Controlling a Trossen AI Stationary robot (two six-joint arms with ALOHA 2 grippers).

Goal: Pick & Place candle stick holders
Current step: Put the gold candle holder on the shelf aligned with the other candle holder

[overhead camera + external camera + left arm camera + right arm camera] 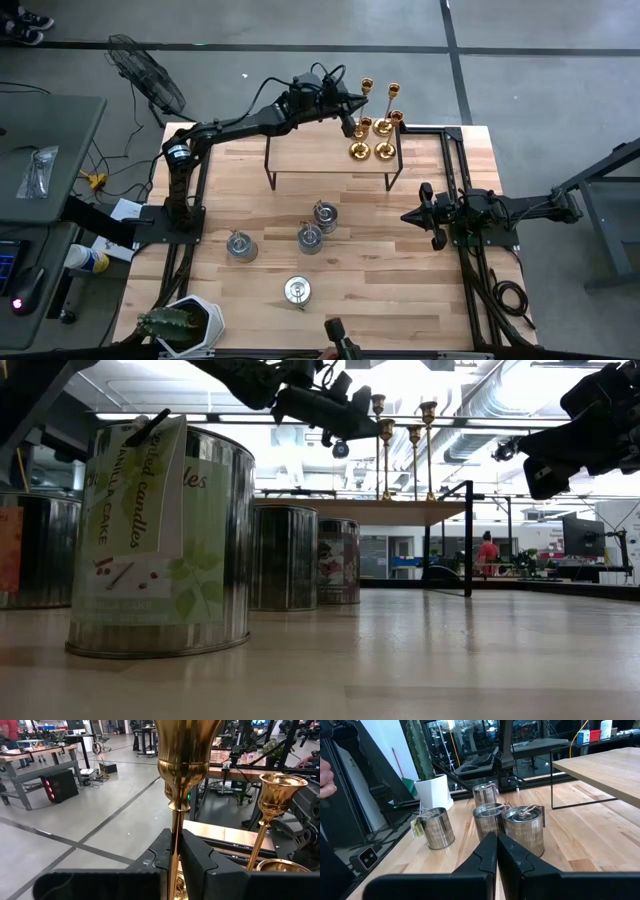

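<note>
Four gold candlesticks (376, 118) are stood upright on the raised wooden shelf (300, 150) at the far end of the counter (400, 270), their long stems vertical and their cups upward. The left hand (176, 851) is clamped on the thin stem of one candlestick (180, 775), the fingers (197, 857) pressed to either side of it; its base is hidden behind the fingers and its cup is cut off at the edge of the left wrist view. A shorter candlestick (272, 810) is seen just beside it. Four silver tins (310, 238) are stood upright on the counter below the shelf, well apart from the candlesticks; the nearest tin (160, 540) fills much of the low view, and its label is only partly legible. The right hand (496, 851) is held over the counter's right side, fingers together on nothing. A potted cactus (180, 322) is placed at the near left corner.
</note>
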